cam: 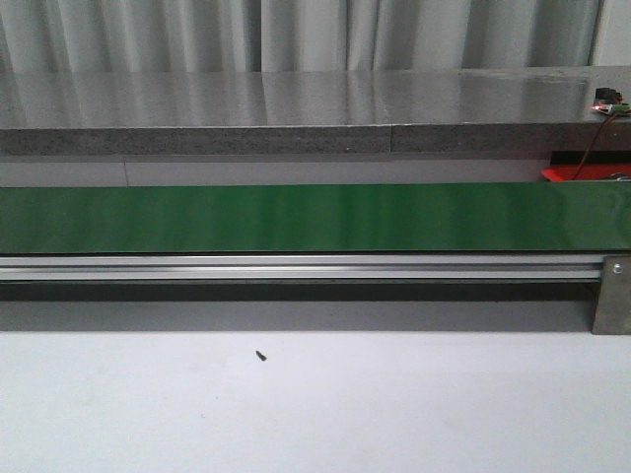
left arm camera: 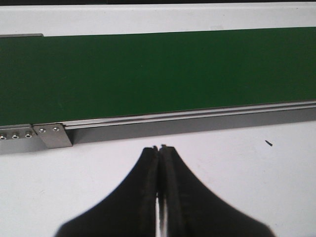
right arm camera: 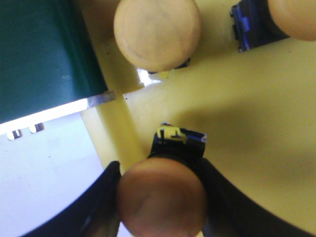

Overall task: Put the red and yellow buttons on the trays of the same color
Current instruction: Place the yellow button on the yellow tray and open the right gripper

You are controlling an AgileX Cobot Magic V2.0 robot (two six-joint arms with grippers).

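In the right wrist view my right gripper [right arm camera: 160, 173] is shut on a yellow button [right arm camera: 161, 200], its dark fingers pressing both sides of the round cap. The button's black base with a yellow label hangs just over the yellow tray [right arm camera: 256, 108]. Two more yellow buttons [right arm camera: 157, 32] [right arm camera: 294, 17] stand on that tray. My left gripper [left arm camera: 159, 148] is shut and empty above the white table, just short of the conveyor's rail. No red button is in view. A red edge [cam: 564, 173] at the far right behind the belt may be the red tray.
A green conveyor belt [cam: 315, 217] with an aluminium rail [cam: 296, 266] crosses the table. A grey counter [cam: 315, 108] runs behind it. A small black speck [cam: 260, 356] lies on the white table. A wired red-lit device [cam: 608, 101] sits at the back right.
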